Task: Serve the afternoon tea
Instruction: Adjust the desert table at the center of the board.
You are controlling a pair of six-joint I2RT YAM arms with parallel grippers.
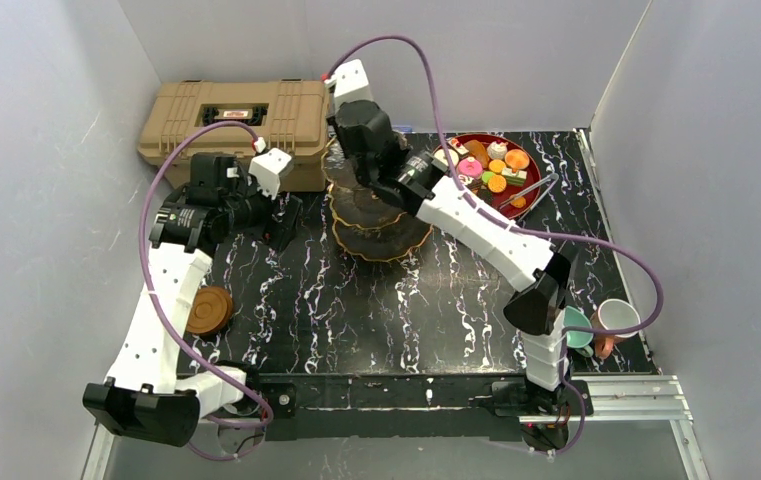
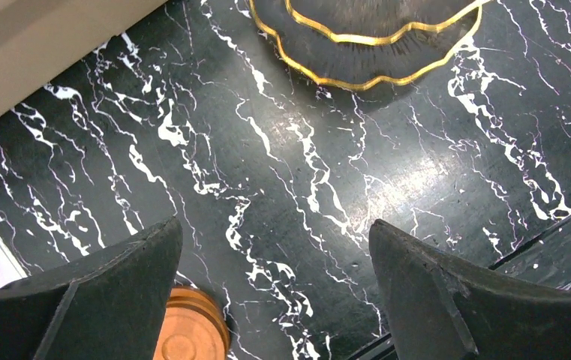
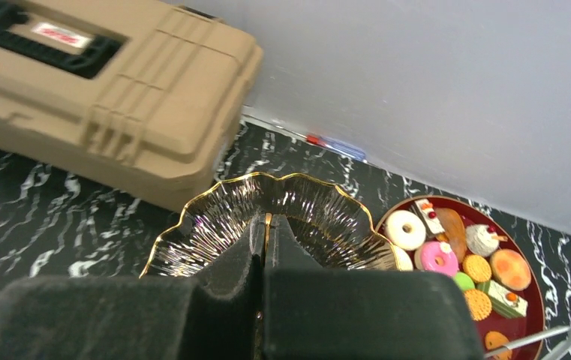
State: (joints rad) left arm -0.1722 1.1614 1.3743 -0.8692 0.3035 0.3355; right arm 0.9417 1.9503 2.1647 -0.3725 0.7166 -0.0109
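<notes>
The dark three-tier stand [image 1: 381, 235] with gold scalloped rims stands at the table's back middle. My right gripper [image 3: 267, 221] is right over its top tier [image 3: 207, 229], shut on the thin gold handle at the centre. In the top view the right gripper [image 1: 354, 165] is mostly hidden under its wrist. My left gripper [image 1: 286, 222] hangs open and empty just left of the stand, over bare table [image 2: 274, 232]. The stand's lower rim [image 2: 365, 71] shows ahead of it. Toy sweets [image 1: 491, 165] fill a red tray [image 3: 539, 300]; a pink donut [image 3: 437, 257] is among them.
A big tan case [image 1: 236, 115] sits at the back left, close behind the stand [image 3: 102, 90]. Stacked brown saucers [image 1: 209, 310] lie at the left, below my left fingers [image 2: 188, 330]. A teal cup [image 1: 576, 327] and a white cup [image 1: 616, 316] stand at the near right. Metal tongs [image 1: 528, 188] rest on the tray.
</notes>
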